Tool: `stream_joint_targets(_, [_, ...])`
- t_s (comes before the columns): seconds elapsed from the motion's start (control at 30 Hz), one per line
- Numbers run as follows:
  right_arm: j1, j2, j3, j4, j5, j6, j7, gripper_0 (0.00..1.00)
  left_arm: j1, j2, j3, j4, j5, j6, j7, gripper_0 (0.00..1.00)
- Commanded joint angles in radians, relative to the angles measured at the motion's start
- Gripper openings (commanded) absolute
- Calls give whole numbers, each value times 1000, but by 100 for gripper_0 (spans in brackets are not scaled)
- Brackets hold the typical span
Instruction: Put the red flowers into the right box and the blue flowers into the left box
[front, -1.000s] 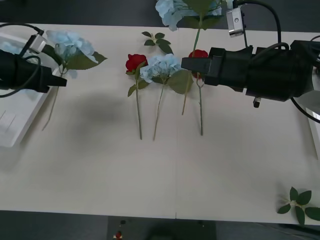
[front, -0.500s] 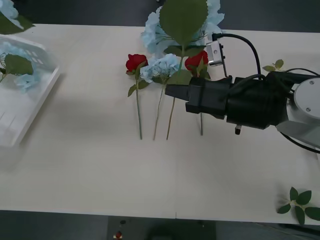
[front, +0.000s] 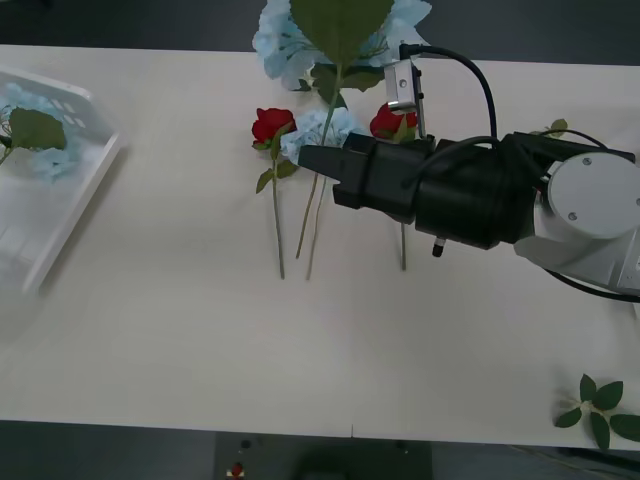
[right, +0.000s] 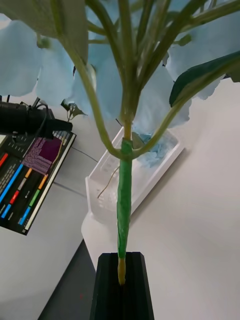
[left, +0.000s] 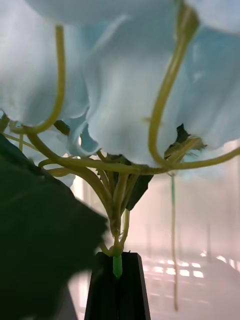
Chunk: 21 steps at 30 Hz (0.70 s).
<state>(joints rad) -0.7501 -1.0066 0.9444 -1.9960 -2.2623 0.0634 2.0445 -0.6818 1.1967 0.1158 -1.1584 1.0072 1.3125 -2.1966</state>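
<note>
My right gripper (front: 310, 160) reaches over the table's middle, shut on the stem of a blue flower (front: 275, 45) held upright above the table. In the right wrist view its black fingers (right: 122, 287) pinch the green stem (right: 124, 200). Two red flowers (front: 272, 123) (front: 390, 120) and another blue flower (front: 300, 142) lie under it. The left box (front: 95, 170) at the table's left end holds one blue flower (front: 45, 160). My left gripper (left: 117, 287) is shut on a blue flower's stem (left: 117, 265). The right box is out of view.
Green leaf sprigs lie at the near right corner (front: 600, 405) and beside the right arm (front: 550, 128). A monitor (right: 30, 185) stands off the table beyond the left box (right: 145, 175). The near half of the table is bare.
The right arm has moved a little left above the table with the blue flower, now over the roses. The left arm and its flower have left the front view.
</note>
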Motion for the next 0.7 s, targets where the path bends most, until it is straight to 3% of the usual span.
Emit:
stream_joint_targets(0.03, [-6, -3, -16, -40, 0, -2, 43, 0, 2, 21, -39, -12, -27, -153, 29, 0])
stream_joint_targets(0.27, [-6, -3, -6, -40, 1, 0, 43, 0, 10, 17, -263, -6, 1, -318, 221, 0])
stream_joint_targets(0.7, [-6, -3, -6, -40, 1, 0, 43, 0, -5, -91, -277, 135, 19, -381, 255, 0])
